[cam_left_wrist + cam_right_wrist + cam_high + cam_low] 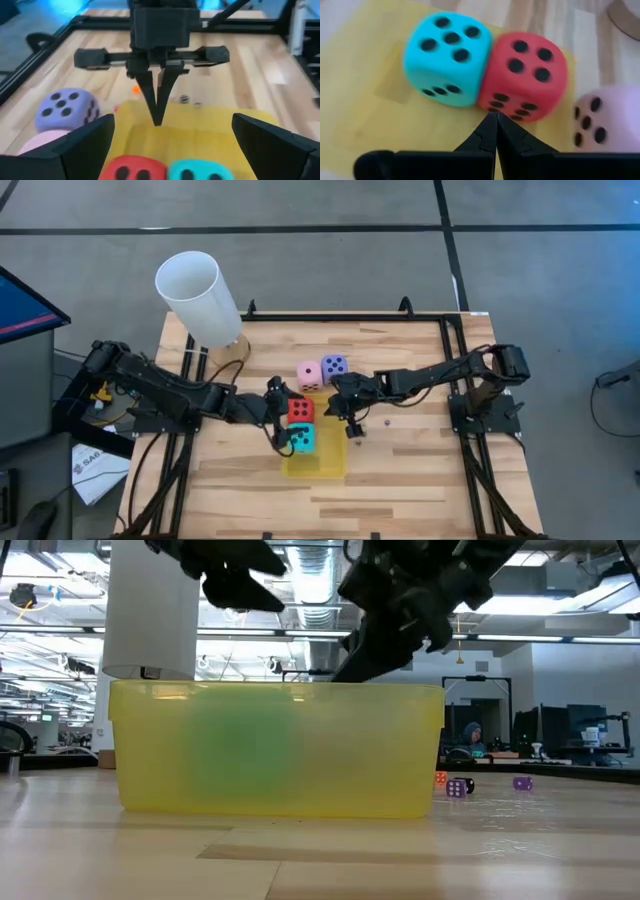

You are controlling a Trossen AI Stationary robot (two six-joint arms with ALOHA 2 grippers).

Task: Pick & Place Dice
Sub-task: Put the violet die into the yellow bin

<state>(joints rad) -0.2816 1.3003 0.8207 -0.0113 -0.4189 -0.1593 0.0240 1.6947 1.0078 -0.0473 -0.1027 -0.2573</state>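
Centre of the high view: yellow tray [328,463] on the wooden tabletop [420,470], with the red die [300,411] and cyan die [301,439] touching each other in its upper-left part, red above cyan. Just above the tray, on bare wood: pink die [309,373] and purple die [334,366], side by side and touching. Left of centre: left gripper [281,424], released, fingers spread wide beside the red and cyan dice, grasping nothing. Right of the red die, over the tray's upper right edge: right gripper [349,420], clenched, fingertips pressed together to a point with nothing between them. Right wrist view: those closed tips [491,131] aimed at the seam between the cyan die [447,59] and red die [526,76], pink die [603,120] at the frame's right edge. Low view, right of the tray: tiny coloured pieces [456,786] scattered on the tabletop. Upper left of the high view: white cylinder [197,298].
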